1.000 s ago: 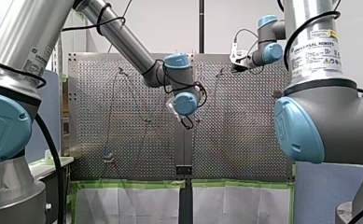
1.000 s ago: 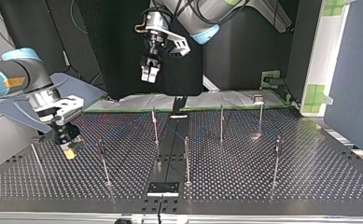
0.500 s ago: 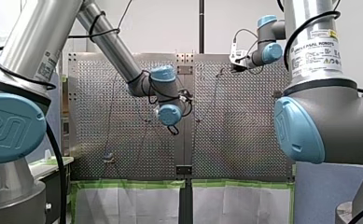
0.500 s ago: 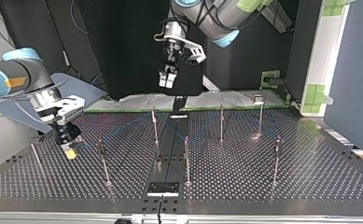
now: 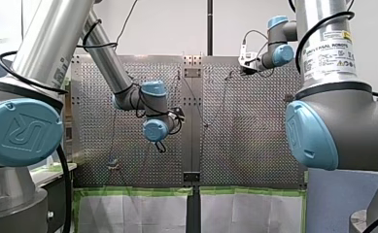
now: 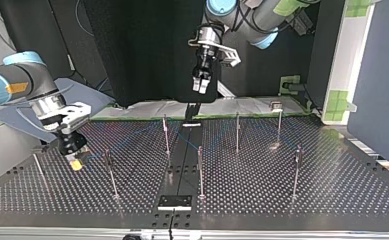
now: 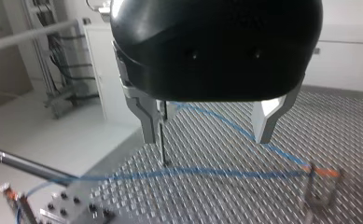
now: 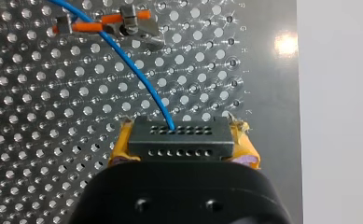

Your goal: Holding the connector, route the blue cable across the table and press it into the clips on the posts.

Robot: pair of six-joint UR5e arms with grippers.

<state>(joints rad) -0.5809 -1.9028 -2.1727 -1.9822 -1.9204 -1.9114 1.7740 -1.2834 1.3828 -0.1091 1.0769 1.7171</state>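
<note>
Blue cable [image 8: 142, 79]: grips its connector [image 8: 181, 140] with yellow-padded right fingers [image 8: 246, 144]; holds left fingers [image 7: 147, 119] open, empty, above desk [image 7: 244, 200].

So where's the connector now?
The connector is clamped between my right gripper's yellow pads, low over the table at the top view's left; the blue cable leads from it to an orange clip ahead.
</note>
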